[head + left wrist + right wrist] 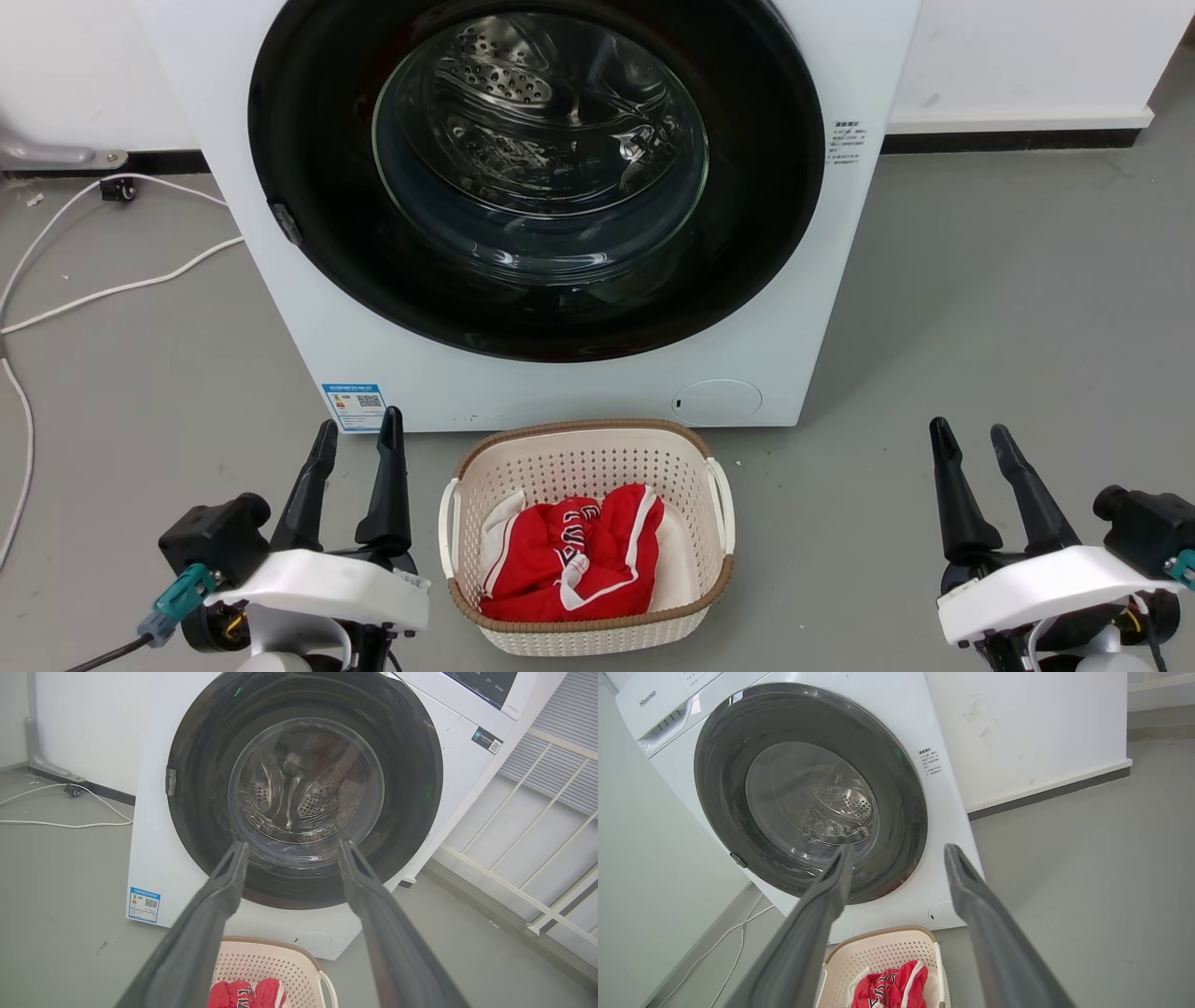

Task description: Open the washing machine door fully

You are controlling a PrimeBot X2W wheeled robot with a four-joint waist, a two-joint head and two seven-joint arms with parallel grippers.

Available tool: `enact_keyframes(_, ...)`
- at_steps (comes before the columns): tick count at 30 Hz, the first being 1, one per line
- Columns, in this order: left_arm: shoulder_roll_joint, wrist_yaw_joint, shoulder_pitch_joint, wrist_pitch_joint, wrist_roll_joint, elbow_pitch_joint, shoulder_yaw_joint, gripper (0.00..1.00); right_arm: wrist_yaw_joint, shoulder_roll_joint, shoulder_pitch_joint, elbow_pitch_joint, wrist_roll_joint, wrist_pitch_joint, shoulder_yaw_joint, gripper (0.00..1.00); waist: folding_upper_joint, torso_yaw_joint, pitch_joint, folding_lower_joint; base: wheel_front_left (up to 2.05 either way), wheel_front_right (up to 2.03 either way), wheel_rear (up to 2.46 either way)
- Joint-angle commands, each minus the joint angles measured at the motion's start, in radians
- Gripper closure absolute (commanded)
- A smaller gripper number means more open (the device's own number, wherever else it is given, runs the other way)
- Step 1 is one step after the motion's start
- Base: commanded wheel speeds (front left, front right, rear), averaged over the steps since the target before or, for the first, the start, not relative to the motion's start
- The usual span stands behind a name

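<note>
1. Head view: The washing machine door (pixel 537 177) is shut and lies flush in the white washing machine (pixel 308 317) front. It is ahead of and above both grippers. The left gripper (pixel 358 425) and right gripper (pixel 968 429) sit low on either side of the laundry basket (pixel 586 429), fingers parted and empty. A small grey latch tab (pixel 283 222) marks the door's left rim, which puts it nearer the left gripper.
2. Left wrist view: The left gripper (pixel 293 845) is spread and holds nothing. It points at the lower half of the door (pixel 303 788) and is well apart from it. The latch tab (pixel 171 781) lies up and to the left of the fingertips.
3. Right wrist view: The right gripper (pixel 900 849) is likewise spread and empty. The door (pixel 810 793) lies up and to the left of the jaws, with the latch tab (pixel 738 859) on its far rim. The hinge is not visible. Judging by the tab, the pull probably starts at the left rim with the left arm.
</note>
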Motion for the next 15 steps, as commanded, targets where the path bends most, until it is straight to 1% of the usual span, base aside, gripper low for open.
enact_keyframes(1,0.008,0.005,0.000,-0.010,0.022,-0.014,-0.004,0.00,0.000,0.001,0.000,-0.015,-0.026,-0.005,0.002,0.00,0.0000,0.000,0.000,0.0000,0.00,0.00,0.00)
enact_keyframes(15,0.027,0.058,0.014,-0.045,0.155,-0.014,-0.032,0.00,0.000,0.002,0.010,-0.022,-0.167,-0.012,0.013,0.00,0.0000,-0.005,-0.006,0.0000,0.00,0.00,0.00)
